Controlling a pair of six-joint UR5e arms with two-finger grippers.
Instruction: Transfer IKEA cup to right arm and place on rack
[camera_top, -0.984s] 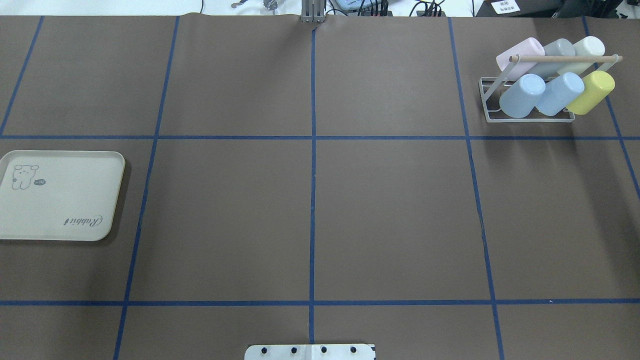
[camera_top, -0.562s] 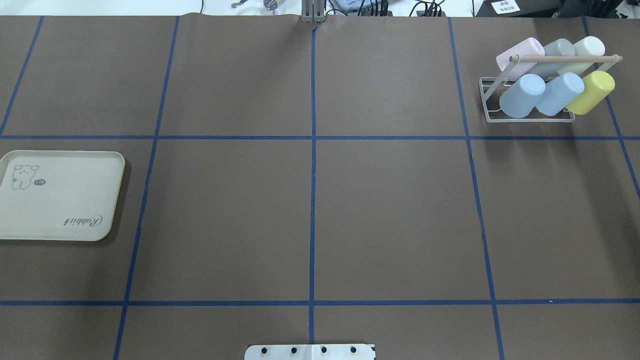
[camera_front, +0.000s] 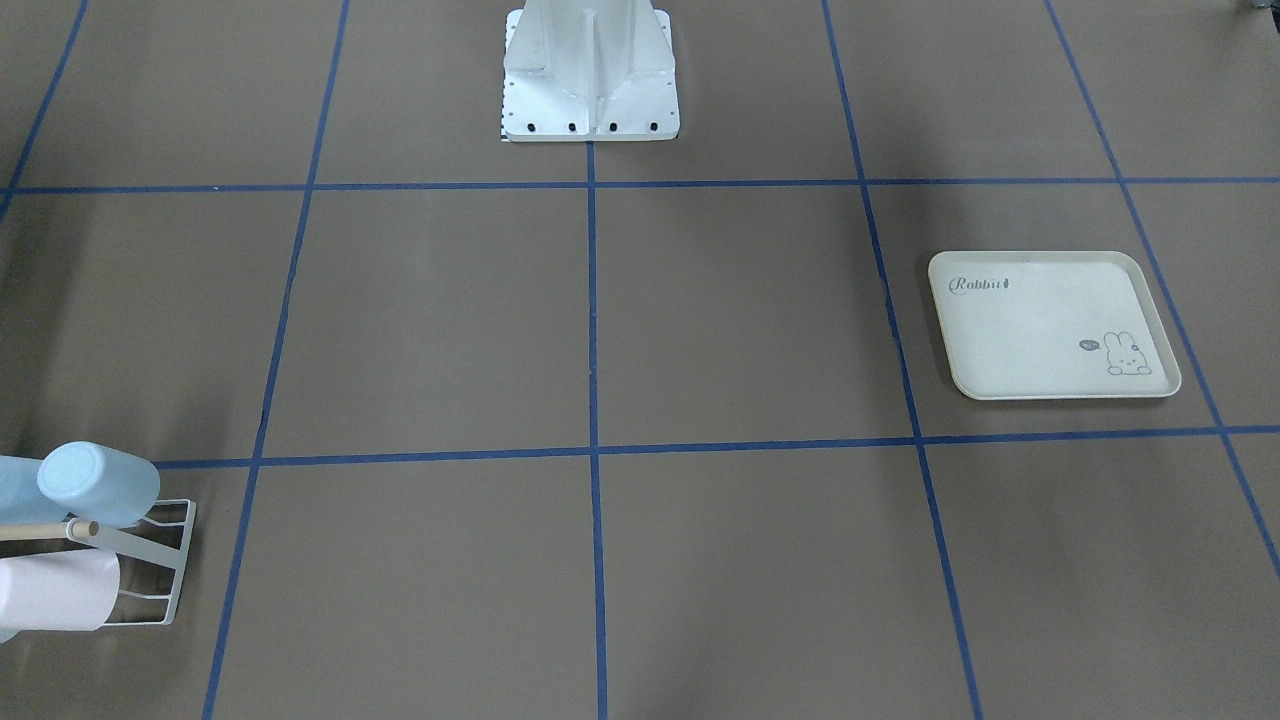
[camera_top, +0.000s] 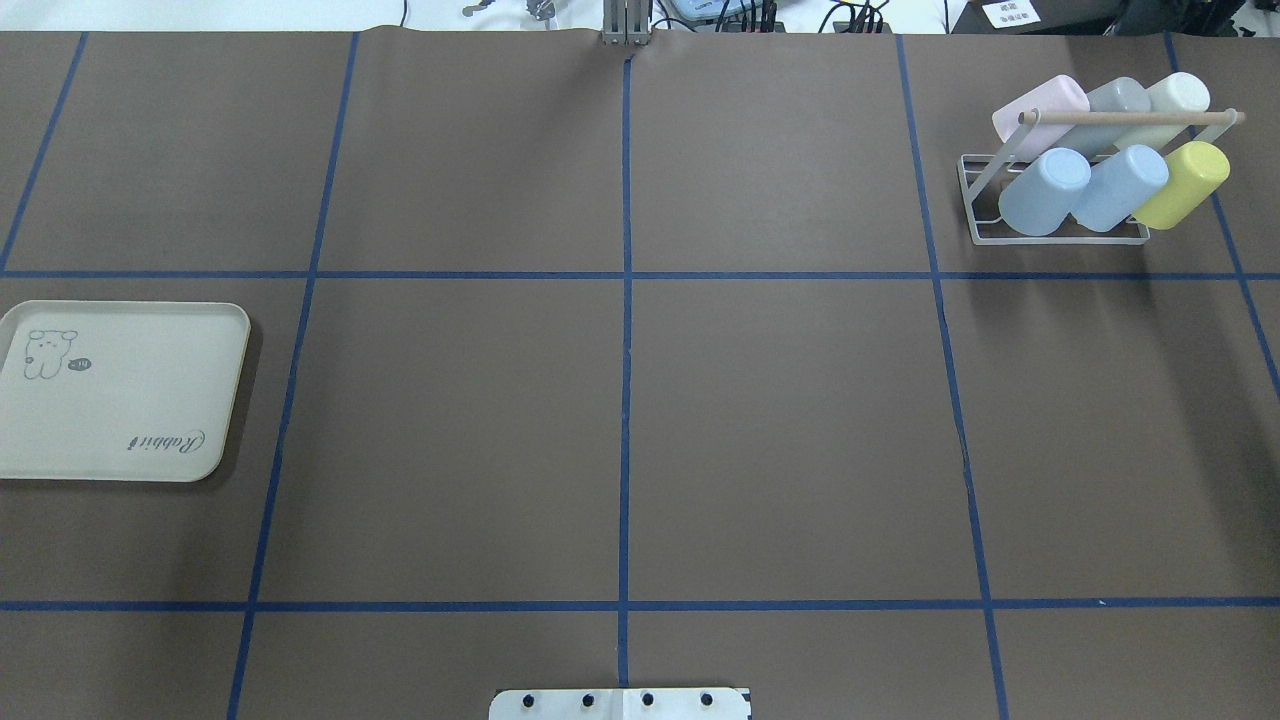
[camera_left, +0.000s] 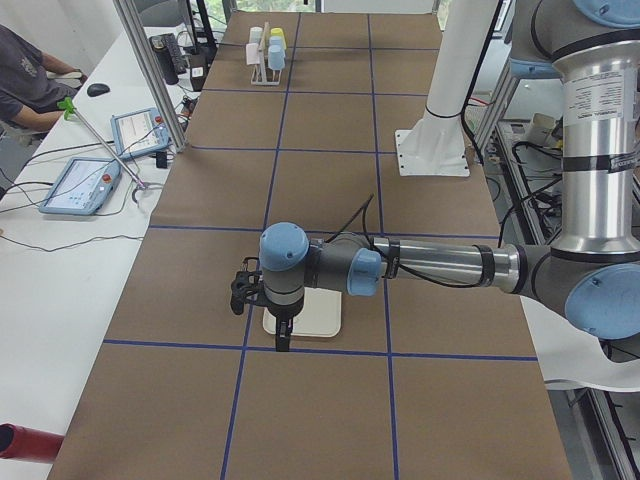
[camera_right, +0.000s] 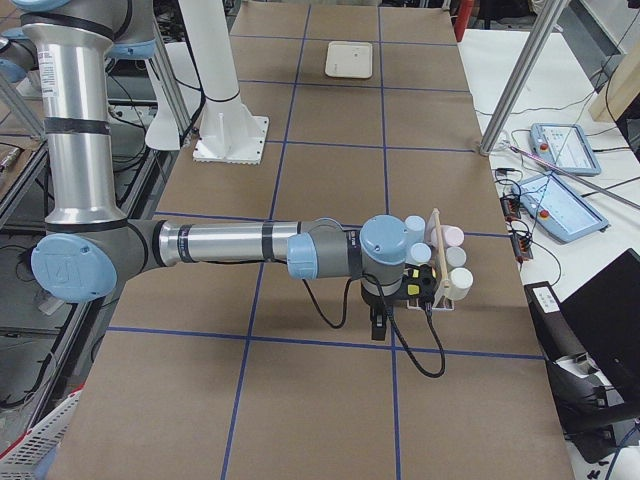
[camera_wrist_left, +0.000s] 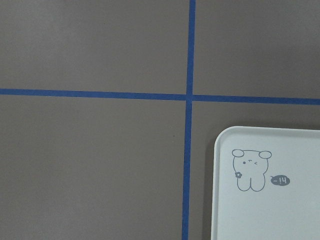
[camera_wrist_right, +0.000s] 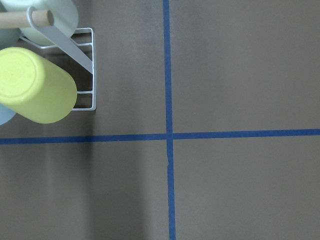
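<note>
I cannot tell whether the fingers of the right gripper (camera_right: 378, 325) are parted or closed, since only a side view shows them. They point straight down at the brown table cover (camera_top: 780, 420). The same holds for the left gripper (camera_left: 284, 338), which also points down. Just beside the right gripper, on the side away from the robot's base, stands the rack (camera_top: 1060, 240) with six cups tilted on its prongs. The yellow cup (camera_top: 1185, 183) sits at the rack's end closest to those fingers. Along the same row are a blue cup (camera_top: 1120, 185) and a second blue cup (camera_top: 1045, 190). Behind them, under the wooden dowel (camera_top: 1130, 117), are a cream cup (camera_top: 1178, 97), a grey cup (camera_top: 1118, 98) and a pink cup (camera_top: 1040, 110). Beneath the left gripper lies the cream rabbit-print tray (camera_top: 150, 380), well apart from the rack. Each gripper hangs from a level forearm: the right arm (camera_right: 230, 243) and the left arm (camera_left: 440, 265).
</note>
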